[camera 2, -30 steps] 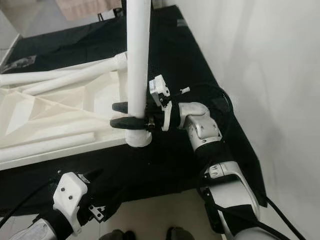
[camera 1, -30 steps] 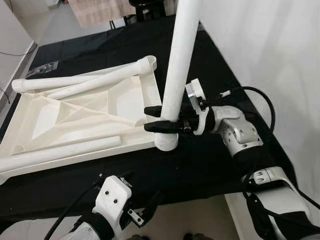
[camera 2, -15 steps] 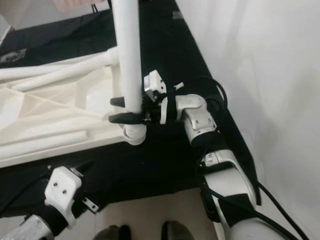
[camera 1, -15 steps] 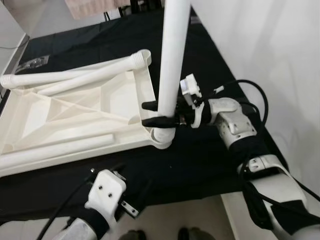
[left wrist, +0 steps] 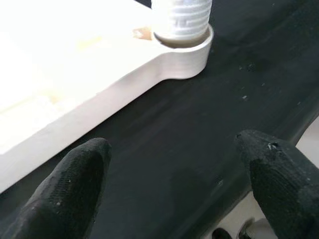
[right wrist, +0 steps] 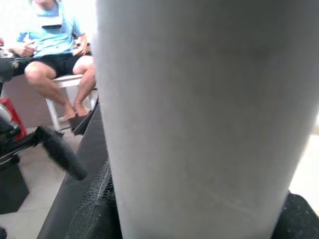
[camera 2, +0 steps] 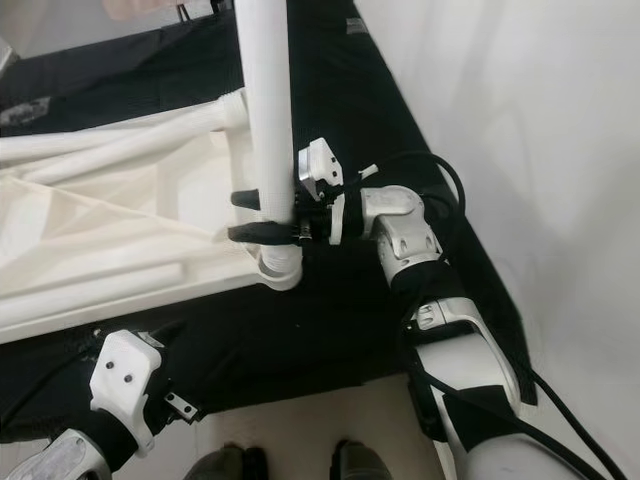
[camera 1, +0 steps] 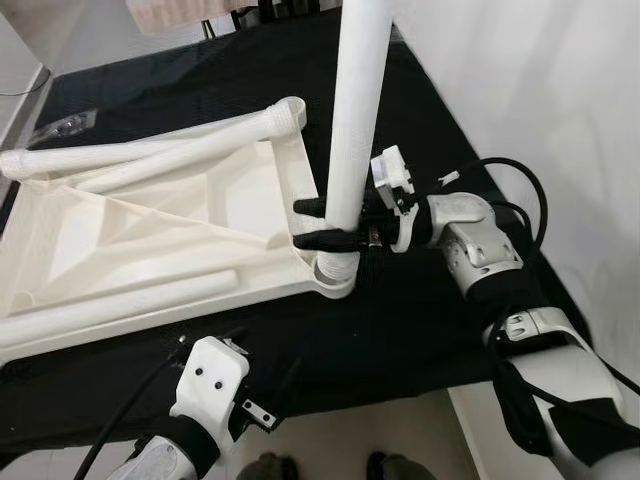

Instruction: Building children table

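A white children's table top lies upside down on a black cloth. A white table leg stands upright with its threaded end in the near right corner socket. My right gripper is shut on this leg just above the socket, and the leg's side is close before the right wrist camera. More white legs lie across the far edge of the top, and another leg lies along its near side. My left gripper is open, low at the cloth's near edge in front of that corner.
The black cloth covers a low platform that ends near my feet. A white wall runs along the right. A seated person is beyond the platform in the right wrist view. A clear bag lies at the far left.
The whole picture shifted as the camera moved. The upright leg has moved level, its threaded end now sitting in the corner socket. The left arm stays low.
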Controlling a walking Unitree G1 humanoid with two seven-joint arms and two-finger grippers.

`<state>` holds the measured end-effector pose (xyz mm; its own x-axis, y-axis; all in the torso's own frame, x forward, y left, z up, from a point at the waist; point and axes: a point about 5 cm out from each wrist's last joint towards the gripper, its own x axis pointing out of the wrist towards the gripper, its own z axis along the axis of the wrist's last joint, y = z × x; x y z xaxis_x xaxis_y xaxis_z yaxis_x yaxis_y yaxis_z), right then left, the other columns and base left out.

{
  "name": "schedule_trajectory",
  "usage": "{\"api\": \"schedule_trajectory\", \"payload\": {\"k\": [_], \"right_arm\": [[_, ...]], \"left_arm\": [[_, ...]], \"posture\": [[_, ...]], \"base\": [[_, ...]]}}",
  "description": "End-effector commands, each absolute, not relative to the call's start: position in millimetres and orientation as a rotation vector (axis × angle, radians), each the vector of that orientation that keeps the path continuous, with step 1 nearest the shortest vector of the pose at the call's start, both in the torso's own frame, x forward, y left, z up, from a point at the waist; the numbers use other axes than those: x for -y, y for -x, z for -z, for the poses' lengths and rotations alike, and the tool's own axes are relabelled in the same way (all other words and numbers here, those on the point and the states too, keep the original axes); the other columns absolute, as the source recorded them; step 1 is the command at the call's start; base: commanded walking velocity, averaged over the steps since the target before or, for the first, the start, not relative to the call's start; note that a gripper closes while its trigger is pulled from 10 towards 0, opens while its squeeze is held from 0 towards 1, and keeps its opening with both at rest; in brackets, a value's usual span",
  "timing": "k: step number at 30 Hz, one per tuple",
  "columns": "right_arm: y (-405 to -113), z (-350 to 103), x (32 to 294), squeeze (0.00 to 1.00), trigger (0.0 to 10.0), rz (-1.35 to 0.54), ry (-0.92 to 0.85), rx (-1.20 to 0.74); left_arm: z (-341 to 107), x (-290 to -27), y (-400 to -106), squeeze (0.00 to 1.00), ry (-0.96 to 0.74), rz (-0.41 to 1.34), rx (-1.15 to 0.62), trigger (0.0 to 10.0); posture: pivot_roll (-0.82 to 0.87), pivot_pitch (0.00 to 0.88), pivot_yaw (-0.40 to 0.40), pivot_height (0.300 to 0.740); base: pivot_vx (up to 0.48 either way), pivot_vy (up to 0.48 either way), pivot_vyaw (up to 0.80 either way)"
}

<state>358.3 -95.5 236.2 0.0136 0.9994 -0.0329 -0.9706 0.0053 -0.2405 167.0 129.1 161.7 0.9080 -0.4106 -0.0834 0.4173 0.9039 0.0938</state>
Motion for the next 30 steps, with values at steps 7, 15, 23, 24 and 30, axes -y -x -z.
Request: {"api": "schedule_trajectory", "payload": {"k": [7, 15, 23, 24, 30], "right_arm": [[-356, -226, 87, 0.00, 10.0, -1.599, 0.207, 0.128], [-357, -221, 93, 0.00, 10.0, -1.590, 0.215, 0.104], [-358, -232, 112, 0.00, 10.0, -1.633, 0.140, 0.093], [-358, -232, 112, 0.00, 10.0, -1.633, 0.140, 0.093], [-354, -230, 126, 0.00, 10.0, -1.655, 0.156, 0.049]], "left_arm": [[-158, -132, -166, 0.00, -0.126, 0.416, -0.092, 10.0], [-158, -128, -164, 0.00, -0.129, 0.459, -0.108, 10.0], [-158, -123, -159, 0.00, -0.133, 0.526, -0.120, 10.0], [-158, -123, -159, 0.00, -0.133, 0.526, -0.120, 10.0], [-159, -121, -156, 0.00, -0.129, 0.578, -0.116, 10.0]], "posture": [[0.03, 0.275, 0.060, 0.740], [0.03, 0.276, 0.061, 0.740], [0.03, 0.280, 0.064, 0.740], [0.03, 0.280, 0.064, 0.740], [0.03, 0.277, 0.070, 0.740]], "base": [[0.000, 0.000, 0.00], [0.000, 0.000, 0.00], [0.000, 0.000, 0.00], [0.000, 0.000, 0.00], [0.000, 0.000, 0.00]]}}
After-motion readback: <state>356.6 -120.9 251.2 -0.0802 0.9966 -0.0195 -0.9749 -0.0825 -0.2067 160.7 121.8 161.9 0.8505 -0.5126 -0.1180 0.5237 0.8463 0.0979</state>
